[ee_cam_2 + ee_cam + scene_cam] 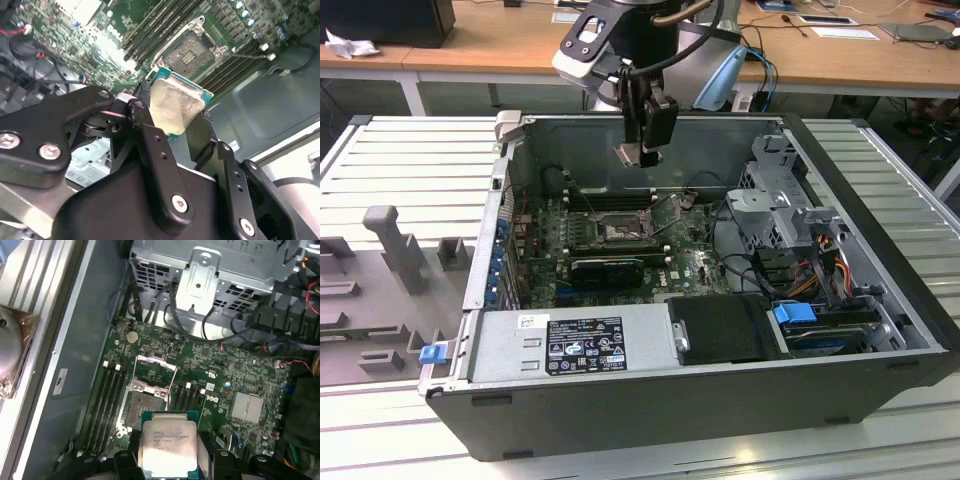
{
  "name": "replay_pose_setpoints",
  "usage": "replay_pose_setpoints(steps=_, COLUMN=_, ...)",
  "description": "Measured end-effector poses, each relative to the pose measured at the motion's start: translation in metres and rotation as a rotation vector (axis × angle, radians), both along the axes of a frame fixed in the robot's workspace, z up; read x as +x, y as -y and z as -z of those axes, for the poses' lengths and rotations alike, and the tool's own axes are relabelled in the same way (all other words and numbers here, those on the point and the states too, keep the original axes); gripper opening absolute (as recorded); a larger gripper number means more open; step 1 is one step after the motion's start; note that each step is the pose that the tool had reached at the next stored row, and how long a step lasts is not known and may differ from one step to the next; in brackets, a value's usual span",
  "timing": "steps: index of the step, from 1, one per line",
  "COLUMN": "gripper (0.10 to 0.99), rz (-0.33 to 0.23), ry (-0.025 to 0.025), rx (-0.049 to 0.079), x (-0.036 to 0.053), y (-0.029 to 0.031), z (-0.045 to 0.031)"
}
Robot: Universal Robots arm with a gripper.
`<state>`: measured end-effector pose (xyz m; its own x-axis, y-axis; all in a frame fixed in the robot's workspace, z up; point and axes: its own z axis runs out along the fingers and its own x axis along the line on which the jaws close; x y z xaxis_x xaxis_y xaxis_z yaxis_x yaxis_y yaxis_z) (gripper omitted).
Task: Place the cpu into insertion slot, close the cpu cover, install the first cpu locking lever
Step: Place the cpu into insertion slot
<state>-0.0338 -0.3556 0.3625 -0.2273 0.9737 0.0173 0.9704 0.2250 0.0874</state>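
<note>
we look into an open computer case (670, 410) lying on its side, with a green board (690, 265) on its floor. the gripper (642, 152) hangs over that board. in the second wrist view its two black fingers (145, 130) are set wide and pinch the cpu (175, 102) by opposite edges. the chip's pale face shows in both wrist views. the cpu is in the air, apart from the board and touching nothing but the fingers. in the first wrist view the slot (142, 407) lies on the board just past the chip's edge, with its dark centre bare. the cover (156, 363) appears swung up and open at the slot's far end, though we cannot tell its angle. we judge the step in hand to be bringing the cpu down into the slot. to do it well, we think the chip should sit level and square to the slot's silver surround, corner matched to corner, before any descent. the lowering should be straight and gentle so the fine contacts are not scraped. the fingers should pass clear of the raised cover and the long memory slots (107, 400) alongside.
</note>
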Motion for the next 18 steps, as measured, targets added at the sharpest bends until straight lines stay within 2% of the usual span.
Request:
replay_pose_setpoints(steps=4, gripper=0.525, rz=0.063, ry=-0.0002, rx=0.0, x=0.0, y=-0.0001, z=0.0044)
replay_pose_setpoints(steps=9, gripper=0.525, rz=0.119, ry=-0.0004, rx=0.0, x=-0.0001, y=-0.0008, z=0.0163)
replay_pose_setpoints(steps=11, gripper=0.525, rz=0.178, ry=-0.0005, rx=0.0, x=-0.0002, y=-0.0008, z=0.0217)
replay_pose_setpoints(steps=13, gripper=0.525, rz=0.201, ry=-0.0004, rx=-0.001, x=-0.0001, y=-0.0008, z=0.0228)
replay_pose_setpoints(steps=14, gripper=0.525, rz=0.205, ry=0.0, rx=-0.004, x=-0.0002, y=-0.0008, z=0.0252)
replay_pose_setpoints(steps=18, gripper=0.525, rz=0.237, ry=-0.0001, rx=-0.004, x=-0.0003, y=-0.0011, z=0.0348)
